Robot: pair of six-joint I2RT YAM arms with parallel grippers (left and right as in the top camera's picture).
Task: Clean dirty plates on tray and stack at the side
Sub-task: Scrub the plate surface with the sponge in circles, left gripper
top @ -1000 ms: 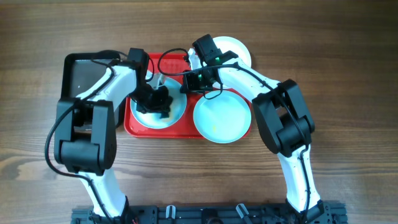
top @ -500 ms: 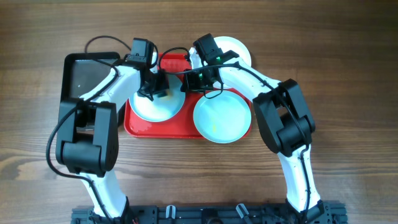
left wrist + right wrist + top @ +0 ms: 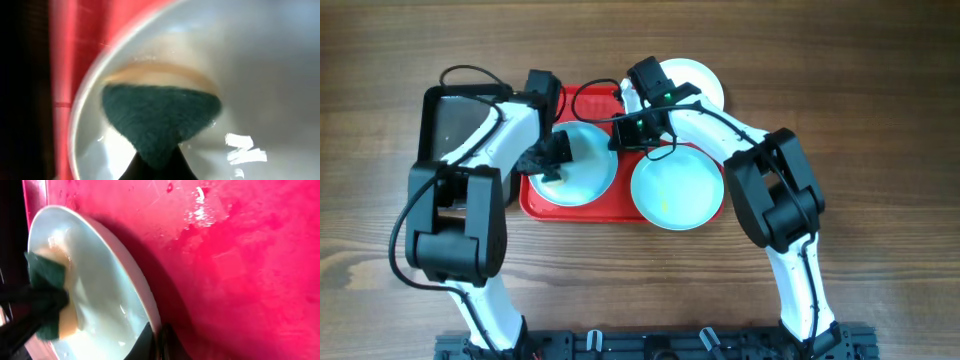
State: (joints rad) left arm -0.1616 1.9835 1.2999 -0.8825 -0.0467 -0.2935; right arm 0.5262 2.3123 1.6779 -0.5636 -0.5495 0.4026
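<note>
Left wrist shows a green sponge [image 3: 160, 120] on the plate [image 3: 260, 65], partly hidden overhead.

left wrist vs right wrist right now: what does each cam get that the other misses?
Left wrist only: the sponge with its green face seen head-on, pressed against the inside of the plate, with bright glints beside it. Right wrist only: the right end effector pinched on the plate's rim, and the wet floor of the tray. Both: the same pale plate, the sponge and the red tray.
</note>
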